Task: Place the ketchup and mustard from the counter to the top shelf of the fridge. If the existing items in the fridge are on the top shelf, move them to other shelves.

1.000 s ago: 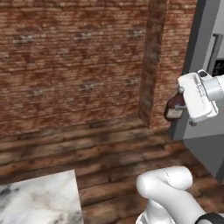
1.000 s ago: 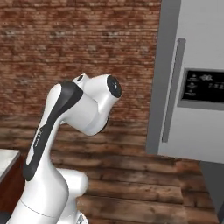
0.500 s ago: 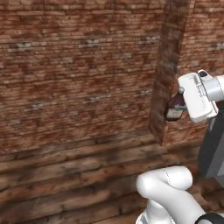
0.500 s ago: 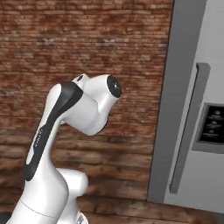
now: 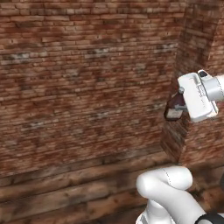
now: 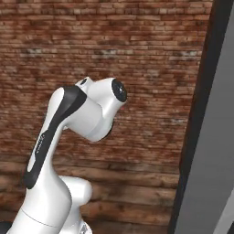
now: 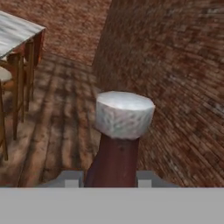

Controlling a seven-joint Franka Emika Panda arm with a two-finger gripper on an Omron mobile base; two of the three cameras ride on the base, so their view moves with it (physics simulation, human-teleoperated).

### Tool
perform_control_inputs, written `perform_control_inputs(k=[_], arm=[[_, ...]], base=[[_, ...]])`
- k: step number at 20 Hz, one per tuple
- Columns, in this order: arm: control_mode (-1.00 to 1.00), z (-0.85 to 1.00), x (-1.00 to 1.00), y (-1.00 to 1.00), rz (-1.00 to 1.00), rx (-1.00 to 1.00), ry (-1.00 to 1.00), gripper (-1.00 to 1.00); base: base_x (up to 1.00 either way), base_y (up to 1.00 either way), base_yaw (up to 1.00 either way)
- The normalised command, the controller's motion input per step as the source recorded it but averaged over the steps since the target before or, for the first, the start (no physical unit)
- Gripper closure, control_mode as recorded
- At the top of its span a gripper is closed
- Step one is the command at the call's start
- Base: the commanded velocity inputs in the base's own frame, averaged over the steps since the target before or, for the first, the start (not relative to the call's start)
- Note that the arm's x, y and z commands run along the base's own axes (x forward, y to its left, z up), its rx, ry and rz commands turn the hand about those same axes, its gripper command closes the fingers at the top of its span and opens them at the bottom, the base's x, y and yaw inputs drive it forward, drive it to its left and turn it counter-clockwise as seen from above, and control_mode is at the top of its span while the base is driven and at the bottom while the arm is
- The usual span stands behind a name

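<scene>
Gripper (image 7: 109, 178) pinches dark red ketchup bottle (image 7: 114, 159), white cap (image 7: 124, 113) pointing up. Bottle (image 5: 175, 108) up in air by brick wall (image 5: 87, 78), above wood floor (image 5: 78, 188).

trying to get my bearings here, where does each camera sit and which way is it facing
Left base view: behind the arm's left, facing a brick wall; the tool holds a ketchup bottle.
Right base view: behind the arm's right, facing the same wall and the grey fridge side; white arm at lower left.
Hand view: along the tool, bottle's white cap ahead, fingertips beside its neck.
Both base views share the wall.
</scene>
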Motion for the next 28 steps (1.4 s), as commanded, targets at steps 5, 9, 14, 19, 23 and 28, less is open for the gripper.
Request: perform_control_inputs(k=[5, 9, 14, 19, 23, 28], arm=[[1.00, 0.00, 0.00, 0.00, 0.00, 0.00, 0.00, 1.00], [1.00, 0.00, 0.00, 0.00, 0.00, 0.00, 0.00, 1.00], [1.00, 0.00, 0.00, 0.00, 0.00, 0.00, 0.00, 1.00], [1.00, 0.00, 0.00, 0.00, 0.00, 0.00, 0.00, 1.00], [1.00, 0.00, 0.00, 0.00, 0.00, 0.00, 0.00, 1.00], [1.00, 0.00, 0.00, 0.00, 0.00, 0.00, 0.00, 1.00]], base=[[1.00, 0.00, -0.05], [0.94, 0.00, -0.48], [0.49, 0.00, -0.75], [0.31, 0.01, -0.82], [0.42, 0.08, -0.79], [0.59, 0.10, -0.74]])
